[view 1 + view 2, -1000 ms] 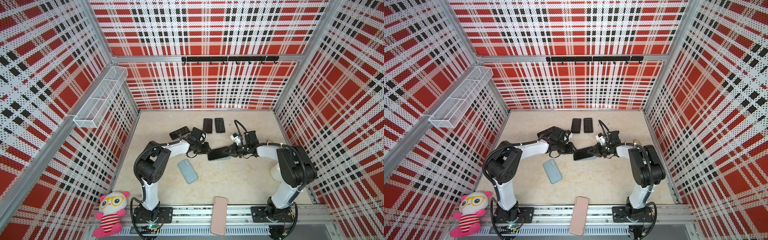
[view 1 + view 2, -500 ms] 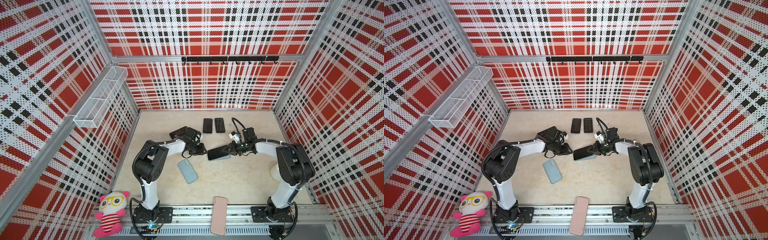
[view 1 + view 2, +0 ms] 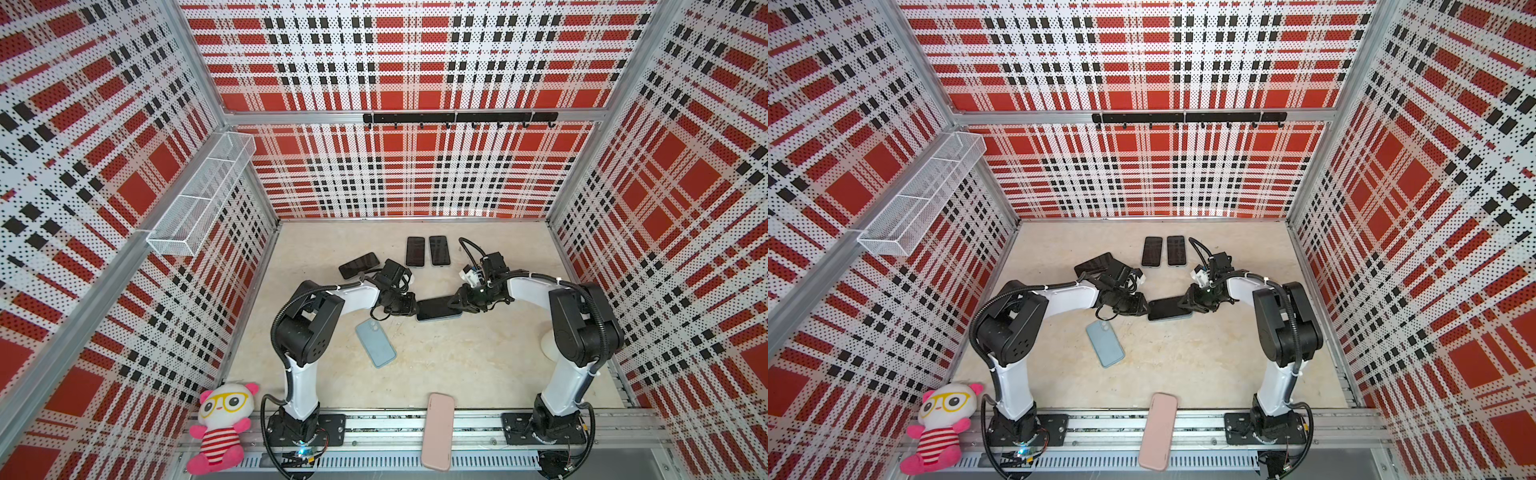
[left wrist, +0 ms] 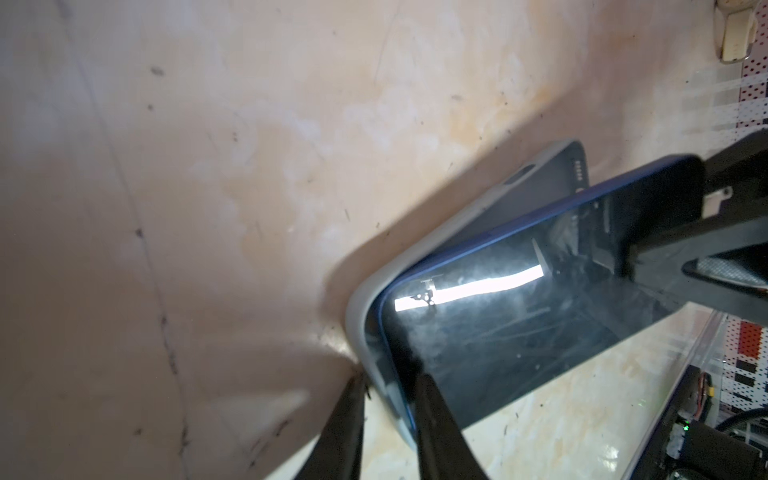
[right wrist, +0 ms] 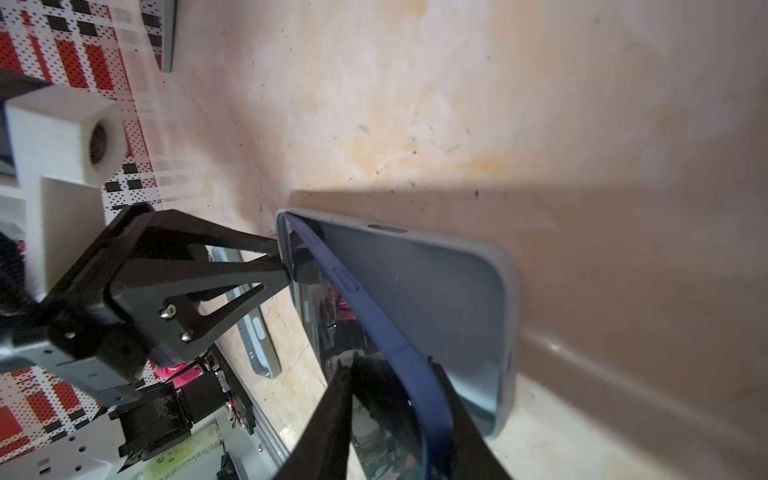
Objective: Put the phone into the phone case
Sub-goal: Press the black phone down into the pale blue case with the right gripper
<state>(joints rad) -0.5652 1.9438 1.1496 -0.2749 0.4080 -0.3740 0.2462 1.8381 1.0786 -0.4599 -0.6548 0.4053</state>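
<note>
At the middle of the counter (image 3: 478, 365), between the two arms: the phone (image 3: 436, 308), screen up, slanted into the pale grey-blue phone case (image 4: 457, 232). One end tucked against the case's end wall, the other end raised clear of it. Gripped at the seated end, case wall and phone together, by the left pincer (image 4: 386, 399). Straddled at the raised end by the right pincer (image 5: 390, 370); clenched or loosened, cannot tell. Nearer the front, beside the left arm, a light-blue case (image 3: 376, 343), back up. Toward the back wall, two black handsets (image 3: 414, 251) side by side, a third handset (image 3: 358, 265) to their left. On the front rail, a pink case (image 3: 437, 430); at the front left corner, a plush toy (image 3: 220, 428).
</note>
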